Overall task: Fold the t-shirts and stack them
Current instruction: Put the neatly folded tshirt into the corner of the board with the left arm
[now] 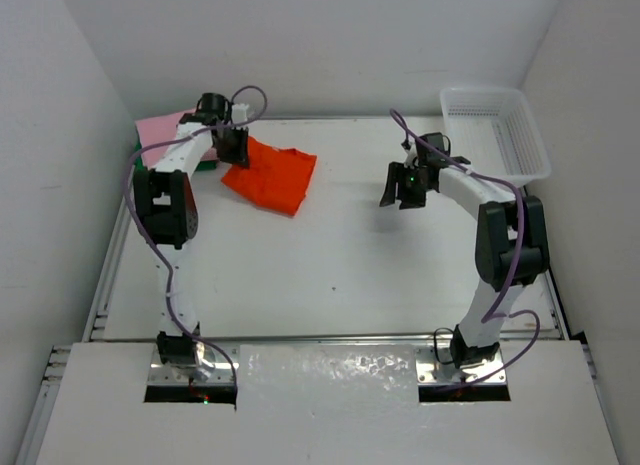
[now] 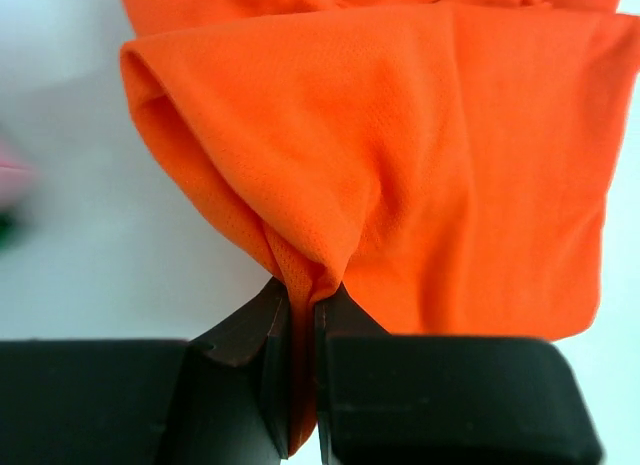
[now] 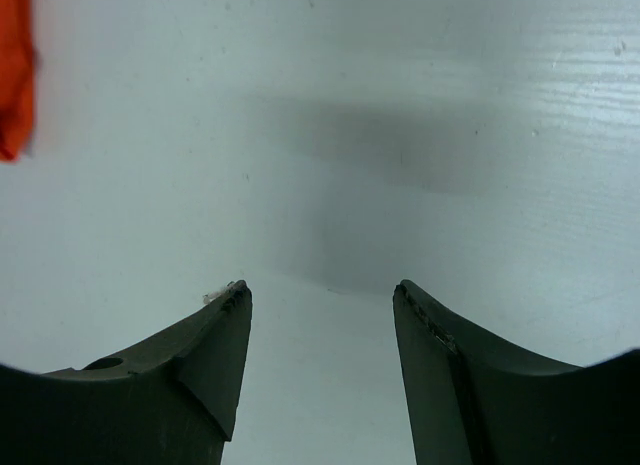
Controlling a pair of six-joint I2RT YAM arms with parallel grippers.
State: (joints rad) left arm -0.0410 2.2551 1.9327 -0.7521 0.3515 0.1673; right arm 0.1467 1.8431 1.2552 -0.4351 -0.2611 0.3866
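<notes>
My left gripper (image 2: 300, 315) was pinched shut on a bunched bit of the orange t-shirt (image 2: 430, 165), right at the left edge of the cloth, with the fabric puckering into the jaws. The shirt lay folded over on the far left part of the table (image 1: 330, 275), just beside the pink t-shirt (image 1: 160, 133) in the back corner. Only a sliver of the green t-shirt (image 1: 205, 167) showed by my arm, so I couldn't tell how it sat against the pink one.

My right gripper (image 3: 320, 290) hung with its jaws apart and nothing between them, over bare table and well away from the shirt.

Handling-wise, I figured this thing was light, floppy mesh-type knit: zero stiffness, so it would sag and unfold from a single pinch. Not fragile, maybe a bit slick. I reckoned the best hold was on a folded edge, grabbing all layers, ideally with the other gripper on the opposite corner.
</notes>
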